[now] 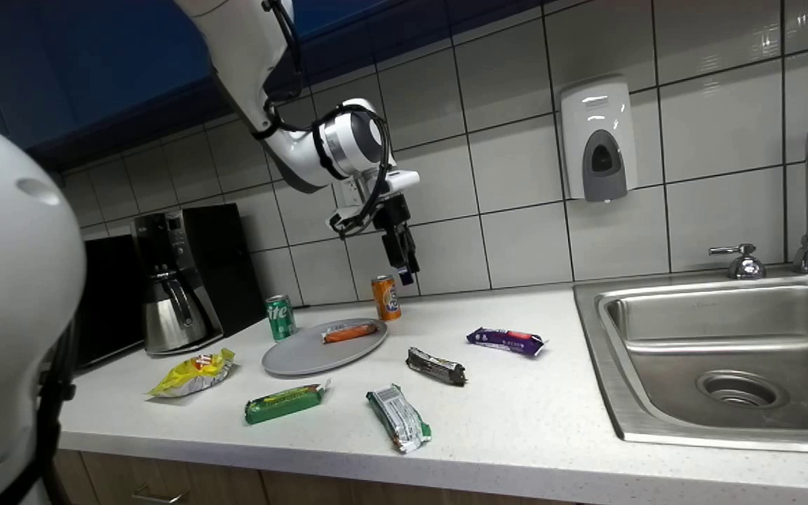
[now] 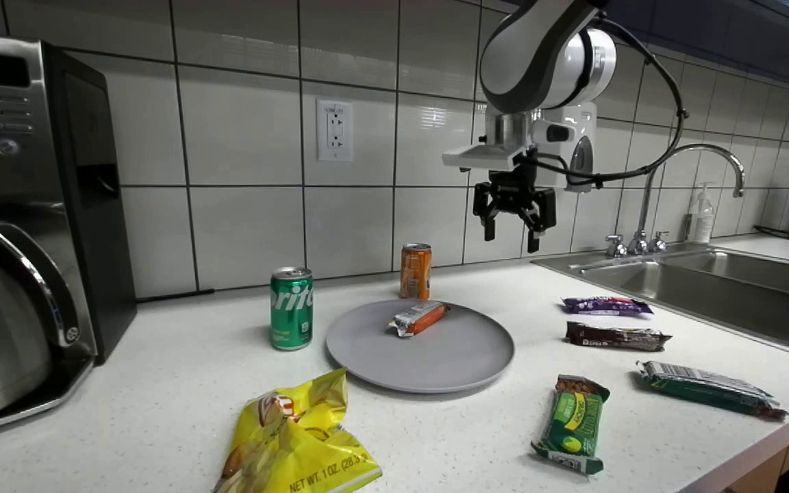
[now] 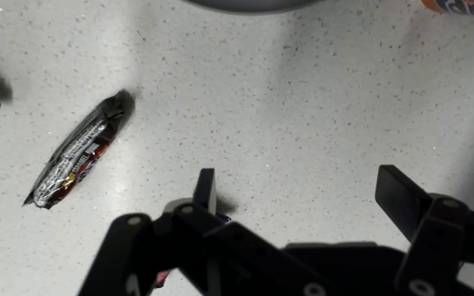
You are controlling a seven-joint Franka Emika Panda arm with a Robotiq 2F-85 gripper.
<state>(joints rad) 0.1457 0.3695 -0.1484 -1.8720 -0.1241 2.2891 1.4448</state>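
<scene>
I hover, pincer (image 2: 511, 239) spread wide and empty, orange bar (image 2: 420, 319) already on the plate (image 2: 429, 366), purple bar (image 2: 607, 306) and brown bar (image 2: 617, 337) lying off it towards the tabletop (image 2: 477, 438) edge by the sink (image 1: 613, 365).

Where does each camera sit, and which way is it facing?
An exterior view: near the coffee maker, looking across the chip bag toward the tiled wall; the arm and gripper show.
An exterior view: beside the arm's bulky white section, facing that wall and the sink; arm and gripper show.
Wrist view: on the wrist, facing down at the counter and dark bar; the open gripper shows below.
Both exterior views share the gray plate holding an orange-wrapped bar.
</scene>
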